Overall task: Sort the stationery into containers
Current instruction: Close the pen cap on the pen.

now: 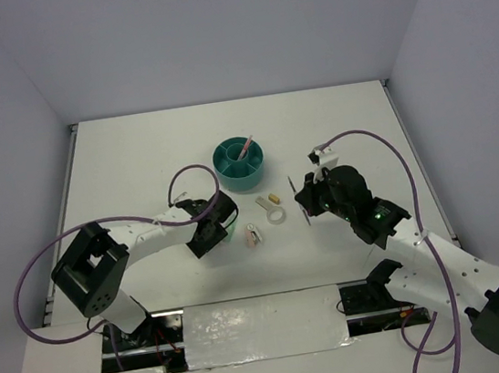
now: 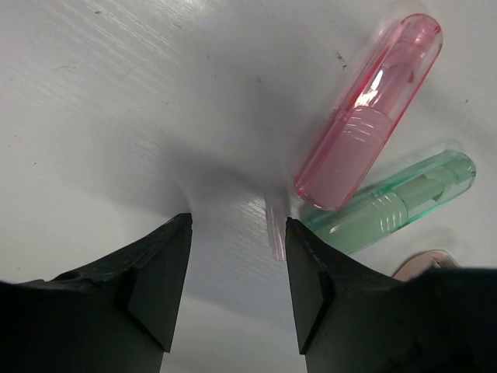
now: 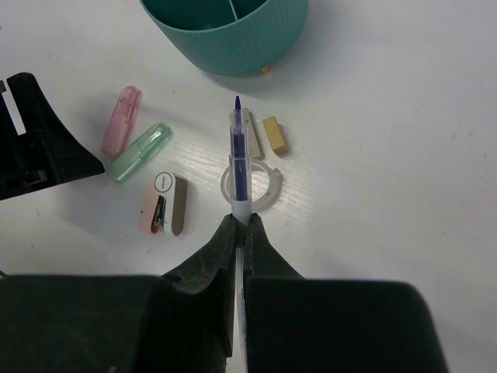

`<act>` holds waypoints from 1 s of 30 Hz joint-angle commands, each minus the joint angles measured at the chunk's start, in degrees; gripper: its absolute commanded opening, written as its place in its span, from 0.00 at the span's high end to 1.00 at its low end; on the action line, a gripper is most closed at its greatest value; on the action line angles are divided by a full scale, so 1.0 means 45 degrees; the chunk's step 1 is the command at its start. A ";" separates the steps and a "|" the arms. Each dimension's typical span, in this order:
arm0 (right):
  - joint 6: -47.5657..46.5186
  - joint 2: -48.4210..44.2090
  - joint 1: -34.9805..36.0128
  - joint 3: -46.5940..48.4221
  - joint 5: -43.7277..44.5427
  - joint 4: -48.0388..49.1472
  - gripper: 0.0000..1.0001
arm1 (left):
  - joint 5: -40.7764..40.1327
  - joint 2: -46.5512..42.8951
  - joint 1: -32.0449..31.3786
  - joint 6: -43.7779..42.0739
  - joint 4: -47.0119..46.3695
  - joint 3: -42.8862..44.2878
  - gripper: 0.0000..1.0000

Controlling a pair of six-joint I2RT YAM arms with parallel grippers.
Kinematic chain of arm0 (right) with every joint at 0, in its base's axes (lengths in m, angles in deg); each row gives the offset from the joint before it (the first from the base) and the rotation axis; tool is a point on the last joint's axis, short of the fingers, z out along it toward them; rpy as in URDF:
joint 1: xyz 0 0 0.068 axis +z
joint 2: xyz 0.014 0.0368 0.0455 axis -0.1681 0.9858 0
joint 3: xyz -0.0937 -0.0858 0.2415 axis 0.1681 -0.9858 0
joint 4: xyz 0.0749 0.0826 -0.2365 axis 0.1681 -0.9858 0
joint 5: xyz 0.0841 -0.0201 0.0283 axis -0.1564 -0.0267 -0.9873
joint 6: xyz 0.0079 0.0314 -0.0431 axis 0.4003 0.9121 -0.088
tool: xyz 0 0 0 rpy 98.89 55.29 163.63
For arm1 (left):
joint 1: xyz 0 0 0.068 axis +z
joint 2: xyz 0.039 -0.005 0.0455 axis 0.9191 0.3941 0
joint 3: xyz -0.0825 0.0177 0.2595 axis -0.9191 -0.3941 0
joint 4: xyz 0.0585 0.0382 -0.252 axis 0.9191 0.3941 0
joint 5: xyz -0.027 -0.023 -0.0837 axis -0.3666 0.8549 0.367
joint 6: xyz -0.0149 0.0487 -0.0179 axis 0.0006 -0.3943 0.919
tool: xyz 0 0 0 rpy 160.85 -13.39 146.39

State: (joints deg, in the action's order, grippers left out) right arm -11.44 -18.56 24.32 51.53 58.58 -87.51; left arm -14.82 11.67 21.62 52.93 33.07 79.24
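Grey pen pinched tight between the right gripper's jaws.
Its blue tip pointed to 12 o'clock, at the teal organiser, crossing over the tape ring. The left gripper hung with jaws wide above the table, pink capsule and green capsule at its 2 o'clock.

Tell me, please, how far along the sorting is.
Done: a pink pen stands in the teal organiser. In hand: the right pincer grips a second pen; the left pincer hangs open. Left: pink capsule, green capsule, clip, tape ring and yellow piece on the table.
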 commanded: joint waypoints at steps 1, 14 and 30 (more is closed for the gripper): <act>-0.0165 0.0087 0.0101 -0.0055 -0.0117 0.0631 1.00 | -0.0021 -0.0012 0.0076 0.0328 0.0028 -0.0170 0.37; -0.0185 0.0107 0.0101 -0.0074 -0.0234 0.0729 1.00 | 0.0233 0.0163 0.0076 0.0327 0.0047 -0.0464 0.41; -0.0321 -0.0596 0.0121 -0.0309 -0.0449 0.0905 1.00 | 0.1072 0.0535 0.0037 -0.0316 -0.0265 -0.1164 0.85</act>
State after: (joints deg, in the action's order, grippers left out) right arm -11.75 -19.87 24.32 50.44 57.05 -86.65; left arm -13.72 12.09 21.71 52.27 32.00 78.14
